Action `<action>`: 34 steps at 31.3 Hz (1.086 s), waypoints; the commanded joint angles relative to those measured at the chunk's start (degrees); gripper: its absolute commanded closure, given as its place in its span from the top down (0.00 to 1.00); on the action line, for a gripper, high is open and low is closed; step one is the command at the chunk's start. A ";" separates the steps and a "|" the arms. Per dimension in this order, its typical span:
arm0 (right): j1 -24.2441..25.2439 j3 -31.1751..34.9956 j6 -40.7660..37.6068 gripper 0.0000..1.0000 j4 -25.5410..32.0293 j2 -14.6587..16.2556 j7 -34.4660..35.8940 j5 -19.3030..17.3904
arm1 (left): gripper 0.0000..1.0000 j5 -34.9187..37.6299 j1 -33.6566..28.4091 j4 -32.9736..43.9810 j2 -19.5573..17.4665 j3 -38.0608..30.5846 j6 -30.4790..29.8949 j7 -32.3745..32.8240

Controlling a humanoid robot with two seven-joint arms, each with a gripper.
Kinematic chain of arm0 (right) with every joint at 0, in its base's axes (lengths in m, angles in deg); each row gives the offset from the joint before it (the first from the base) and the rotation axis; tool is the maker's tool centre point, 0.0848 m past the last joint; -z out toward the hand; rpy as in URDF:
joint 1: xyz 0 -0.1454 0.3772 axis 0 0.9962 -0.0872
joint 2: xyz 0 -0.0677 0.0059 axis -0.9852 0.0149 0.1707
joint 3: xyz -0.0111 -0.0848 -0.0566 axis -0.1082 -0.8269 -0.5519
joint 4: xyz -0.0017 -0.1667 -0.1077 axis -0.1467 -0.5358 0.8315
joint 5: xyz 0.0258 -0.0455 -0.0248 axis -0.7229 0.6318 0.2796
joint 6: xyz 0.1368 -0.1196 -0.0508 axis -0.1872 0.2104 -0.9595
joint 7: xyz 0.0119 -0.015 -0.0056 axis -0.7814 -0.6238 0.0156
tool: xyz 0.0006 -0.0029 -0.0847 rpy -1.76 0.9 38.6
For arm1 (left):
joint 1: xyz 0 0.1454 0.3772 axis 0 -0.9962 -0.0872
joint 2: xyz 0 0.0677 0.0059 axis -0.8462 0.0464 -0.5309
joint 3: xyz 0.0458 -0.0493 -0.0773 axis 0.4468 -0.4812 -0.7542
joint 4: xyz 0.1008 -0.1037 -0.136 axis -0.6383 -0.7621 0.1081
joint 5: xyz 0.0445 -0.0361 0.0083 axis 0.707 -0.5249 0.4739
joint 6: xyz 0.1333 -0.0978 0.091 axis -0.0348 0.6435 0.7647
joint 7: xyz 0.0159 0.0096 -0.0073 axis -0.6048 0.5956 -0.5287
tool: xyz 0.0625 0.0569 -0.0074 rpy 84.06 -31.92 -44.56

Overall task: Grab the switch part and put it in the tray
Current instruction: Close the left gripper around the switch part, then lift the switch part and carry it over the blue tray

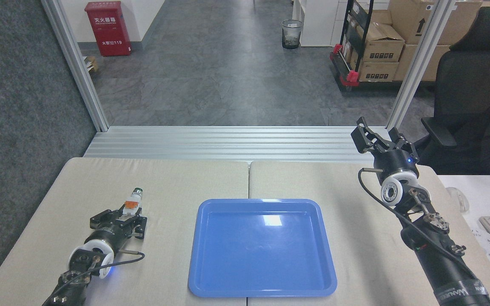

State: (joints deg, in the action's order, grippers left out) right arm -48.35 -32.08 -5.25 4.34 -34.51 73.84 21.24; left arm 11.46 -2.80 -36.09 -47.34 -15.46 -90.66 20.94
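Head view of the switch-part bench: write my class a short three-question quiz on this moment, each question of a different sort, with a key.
1. True or false: the switch part lies inside the tray.
2. Which gripper is at the switch part? A) left gripper B) right gripper
3. Fill in: the tray is coloured ____.

Key: 1 false, it is held just above the table left of the tray; 2 A; 3 blue.
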 commanded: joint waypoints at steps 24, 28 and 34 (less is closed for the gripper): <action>-0.02 0.00 0.00 0.99 0.00 0.00 0.00 0.00 | 0.00 -5.04 -10.86 51.18 -2.23 -1.90 -22.58 10.71; 0.07 0.00 0.00 0.99 0.00 0.00 0.00 0.00 | 0.00 1.18 -9.54 49.77 4.00 0.22 -21.52 11.24; 0.07 0.00 0.00 0.99 0.00 0.00 0.00 0.00 | 0.00 9.46 -11.73 48.72 9.38 9.09 -21.61 11.33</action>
State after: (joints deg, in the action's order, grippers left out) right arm -48.35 -32.08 -5.25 4.33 -34.51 73.84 21.24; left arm 11.86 -12.91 2.21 -47.80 -16.74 -112.51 31.86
